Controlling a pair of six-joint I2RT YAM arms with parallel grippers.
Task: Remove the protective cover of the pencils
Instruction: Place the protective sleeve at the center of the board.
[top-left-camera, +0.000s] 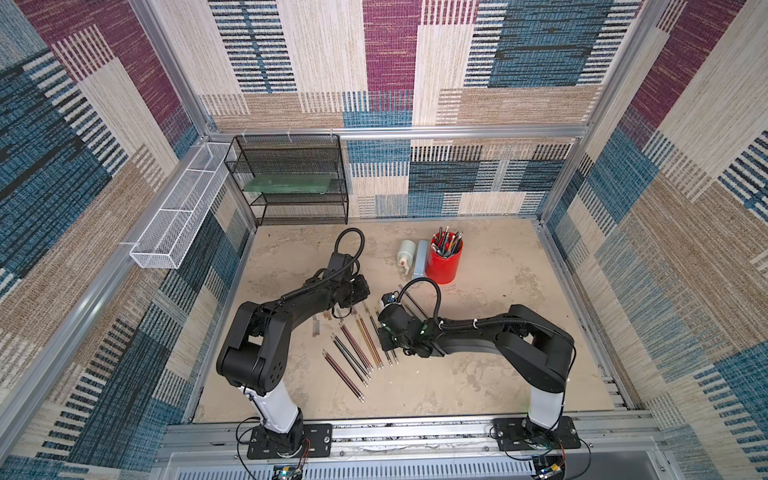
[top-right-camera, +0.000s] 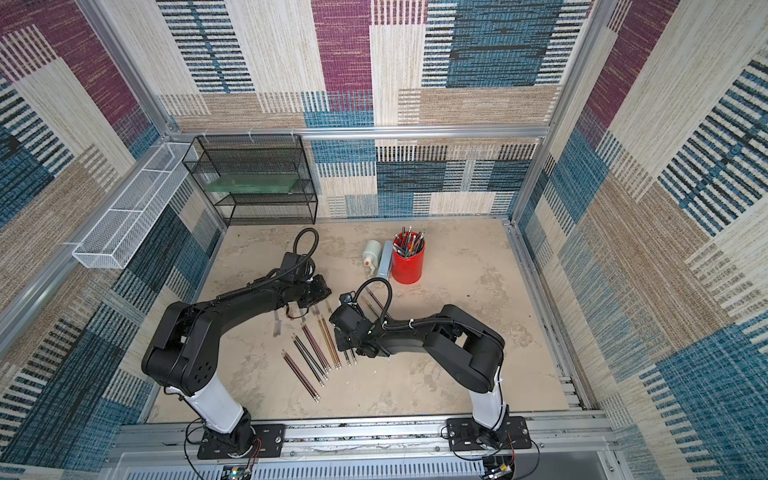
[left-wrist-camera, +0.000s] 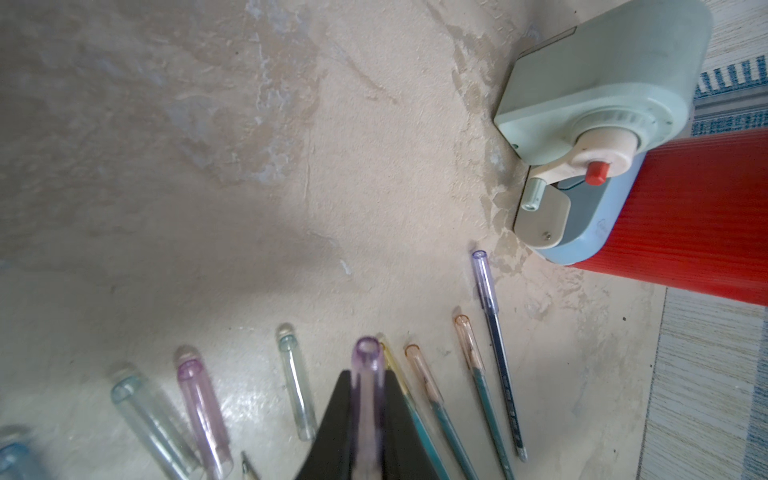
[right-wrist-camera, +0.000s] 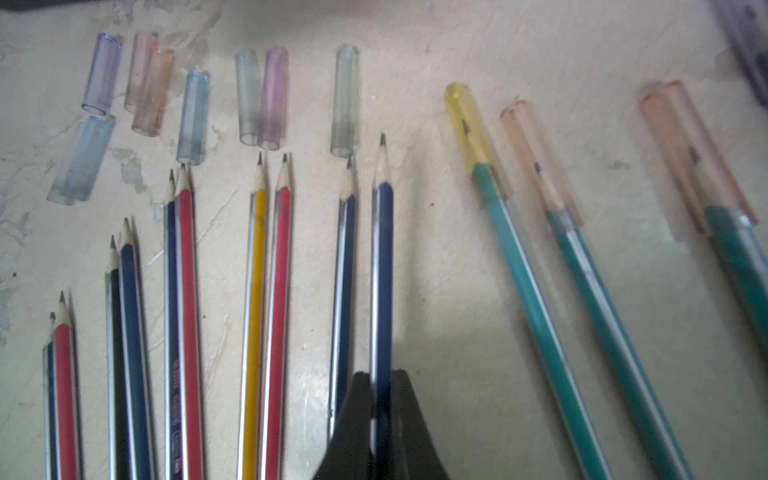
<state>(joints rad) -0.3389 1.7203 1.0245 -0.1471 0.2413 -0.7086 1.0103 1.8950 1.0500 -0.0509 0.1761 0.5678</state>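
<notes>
Purple cap (left-wrist-camera: 367, 353) clamped in left tool (left-wrist-camera: 368, 390) | navy pencil (right-wrist-camera: 382, 249) clamped in right tool (right-wrist-camera: 380, 380) | four capped pencils (left-wrist-camera: 482, 386) | eight loose caps (right-wrist-camera: 274, 97)

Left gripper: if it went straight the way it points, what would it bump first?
Probably nothing: ahead of the left gripper only bare table shows. The pencil sharpener sits off to the side, though depth is unclear.

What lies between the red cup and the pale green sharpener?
A pale blue device, close beside the red cup and the sharpener; it shows in both top views.
</notes>
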